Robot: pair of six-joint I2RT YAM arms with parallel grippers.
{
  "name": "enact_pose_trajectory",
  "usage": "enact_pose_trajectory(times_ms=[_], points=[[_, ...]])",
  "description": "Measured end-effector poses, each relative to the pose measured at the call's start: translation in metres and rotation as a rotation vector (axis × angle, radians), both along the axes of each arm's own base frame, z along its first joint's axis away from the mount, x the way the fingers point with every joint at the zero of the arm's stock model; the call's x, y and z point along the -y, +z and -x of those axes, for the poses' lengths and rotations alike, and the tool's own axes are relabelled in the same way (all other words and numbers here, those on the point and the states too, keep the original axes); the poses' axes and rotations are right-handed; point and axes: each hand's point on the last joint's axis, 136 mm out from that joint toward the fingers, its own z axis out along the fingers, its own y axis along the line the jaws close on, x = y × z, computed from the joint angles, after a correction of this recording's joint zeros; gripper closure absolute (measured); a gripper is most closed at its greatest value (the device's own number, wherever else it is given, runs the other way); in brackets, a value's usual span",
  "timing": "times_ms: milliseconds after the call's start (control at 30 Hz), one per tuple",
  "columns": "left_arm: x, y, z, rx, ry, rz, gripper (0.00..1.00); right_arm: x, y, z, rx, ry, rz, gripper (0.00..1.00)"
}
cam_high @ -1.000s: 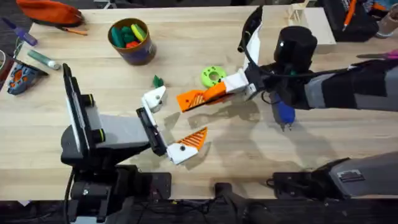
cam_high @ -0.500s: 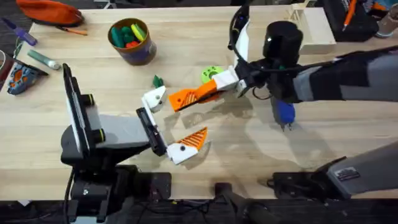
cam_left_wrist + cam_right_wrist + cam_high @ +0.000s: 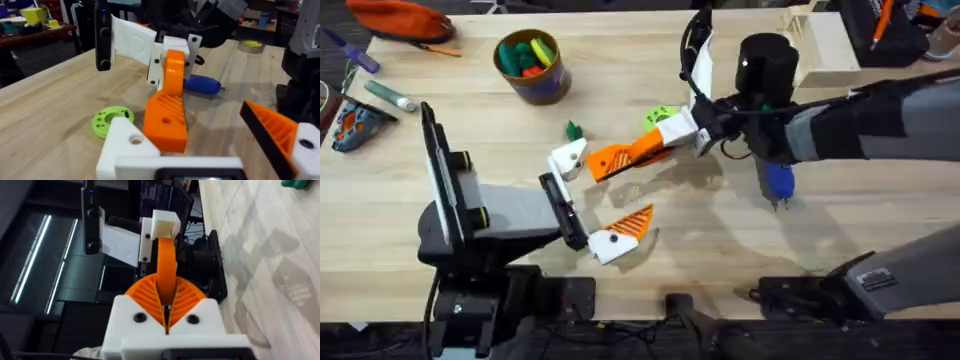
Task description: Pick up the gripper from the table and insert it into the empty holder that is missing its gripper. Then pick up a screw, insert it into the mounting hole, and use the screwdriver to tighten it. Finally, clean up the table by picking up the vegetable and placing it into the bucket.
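My right gripper (image 3: pixel 648 147) is shut on the orange gripper (image 3: pixel 607 161) and holds it low over the table. Its free tip reaches the empty holder (image 3: pixel 568 158), the white bare mount on my left arm. In the left wrist view the orange gripper (image 3: pixel 166 122) stands right beside the empty holder (image 3: pixel 126 146). My left gripper (image 3: pixel 604 196) is open; its other mount carries an orange finger (image 3: pixel 632 224). The blue screwdriver (image 3: pixel 778 183) lies under my right arm. The dark green vegetable (image 3: pixel 574 130) lies just behind the holder. The bucket (image 3: pixel 531 66) stands at the back left.
A lime green disc with holes (image 3: pixel 657 117) lies partly under my right gripper. A pale wooden box (image 3: pixel 828 38) sits at the back right, an orange pouch (image 3: pixel 400 18) at the back left, and small items along the left edge. The front right tabletop is bare wood but for a roll of tape.
My right arm has moved left with the orange gripper, bringing its tip from a short gap up to the empty holder. The left arm has stayed still.
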Motion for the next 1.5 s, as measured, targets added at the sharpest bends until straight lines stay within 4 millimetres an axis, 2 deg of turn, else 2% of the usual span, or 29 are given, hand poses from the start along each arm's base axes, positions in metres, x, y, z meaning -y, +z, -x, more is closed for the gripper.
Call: enact_pose_trajectory(times_ms=[1500], points=[[0.0,-0.0001,-0.0001,-0.001,0.0,0.0,0.015,-0.0015,-0.0011,-0.004,0.003,-0.025,0.007,0.99]])
